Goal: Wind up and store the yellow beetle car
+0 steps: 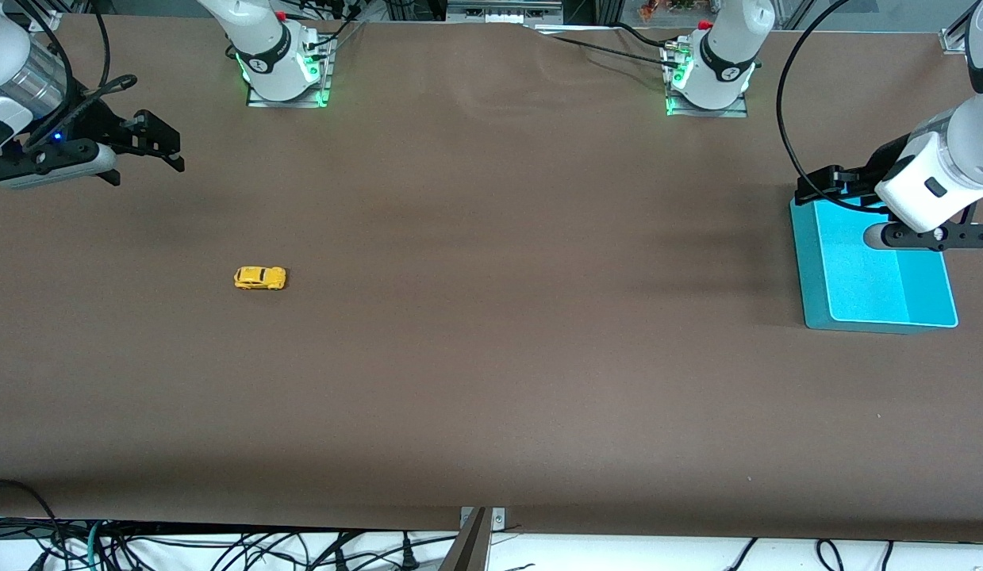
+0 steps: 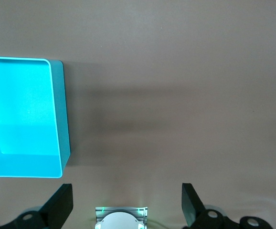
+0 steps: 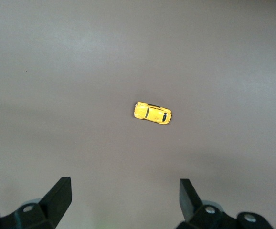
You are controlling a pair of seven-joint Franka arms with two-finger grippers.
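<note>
The yellow beetle car [image 1: 260, 277] [image 3: 152, 112] stands alone on the brown table toward the right arm's end, on its wheels. My right gripper [image 1: 147, 169] [image 3: 125, 195] hangs open and empty above the table near that end, apart from the car and closer to the robots' bases. My left gripper [image 1: 823, 190] [image 2: 127, 202] hovers open and empty over the base-side edge of a teal tray [image 1: 864, 289] [image 2: 58, 119] at the left arm's end. The tray holds nothing.
The two arm bases [image 1: 283, 67] [image 1: 709, 79] stand along the table's edge by the robots. Cables [image 1: 221, 551] hang below the table edge nearest the front camera. The brown mat [image 1: 491, 317] lies bare between car and tray.
</note>
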